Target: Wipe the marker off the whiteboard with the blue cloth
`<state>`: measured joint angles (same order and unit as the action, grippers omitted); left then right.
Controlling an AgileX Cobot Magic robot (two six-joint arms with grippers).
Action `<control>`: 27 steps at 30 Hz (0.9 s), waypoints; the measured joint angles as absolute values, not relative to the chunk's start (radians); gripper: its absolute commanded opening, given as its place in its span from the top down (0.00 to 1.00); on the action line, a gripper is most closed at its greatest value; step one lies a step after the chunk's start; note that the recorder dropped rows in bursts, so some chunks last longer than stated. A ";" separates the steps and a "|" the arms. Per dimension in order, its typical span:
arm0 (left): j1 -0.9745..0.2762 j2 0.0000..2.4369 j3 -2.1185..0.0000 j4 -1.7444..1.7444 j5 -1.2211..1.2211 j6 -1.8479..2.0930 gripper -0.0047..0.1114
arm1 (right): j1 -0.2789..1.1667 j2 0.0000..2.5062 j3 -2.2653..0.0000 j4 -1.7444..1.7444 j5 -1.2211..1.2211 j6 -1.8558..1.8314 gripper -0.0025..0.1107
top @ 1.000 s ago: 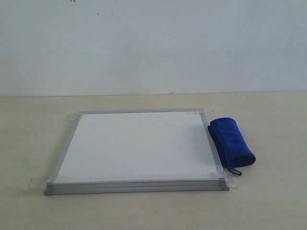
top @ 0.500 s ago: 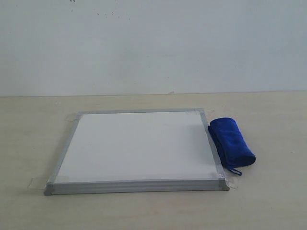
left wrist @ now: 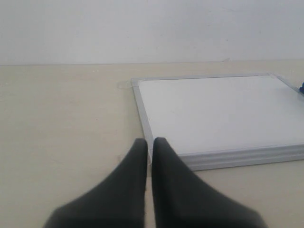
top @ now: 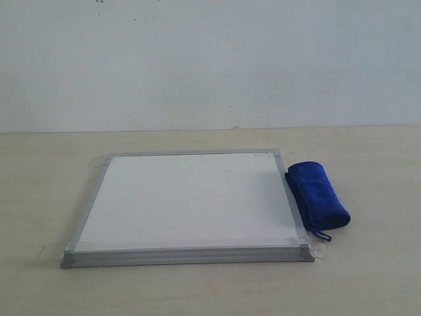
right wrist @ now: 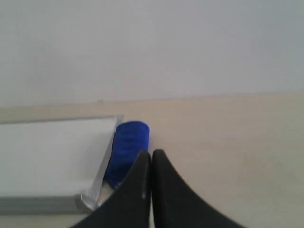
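Exterior view, surface: you have a pale beige tabletop (top: 39,191) filling the lower half of the frame.
Room: a plain white wall (top: 210,59) fills the upper half.
Count: one rectangular white whiteboard with a silver-grey metal frame (top: 191,201) at centre frame; one rolled blue cloth (top: 318,195) lying against its right edge.
Your left gripper (left wrist: 149,141): black fingers drawn almost together, holding nothing, near a board corner.
Your right gripper (right wrist: 151,153): fingers closed tip to tip, empty, near the cloth.
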<state>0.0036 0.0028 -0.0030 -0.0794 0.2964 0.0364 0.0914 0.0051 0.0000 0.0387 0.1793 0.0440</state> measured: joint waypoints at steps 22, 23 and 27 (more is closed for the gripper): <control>0.004 0.003 -0.003 -0.079 0.296 0.036 0.93 | 0.091 0.005 0.000 0.039 0.364 0.038 0.98; 0.004 0.003 -0.003 -0.079 0.296 0.036 0.93 | 0.091 0.005 0.000 0.039 0.364 0.038 0.98; 0.004 0.003 -0.003 -0.079 0.296 0.036 0.93 | 0.091 0.005 0.000 0.039 0.364 0.038 0.98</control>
<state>0.0036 0.0028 -0.0030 -0.0794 0.2964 0.0364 0.0914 0.0051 0.0000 0.0387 0.3644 0.0380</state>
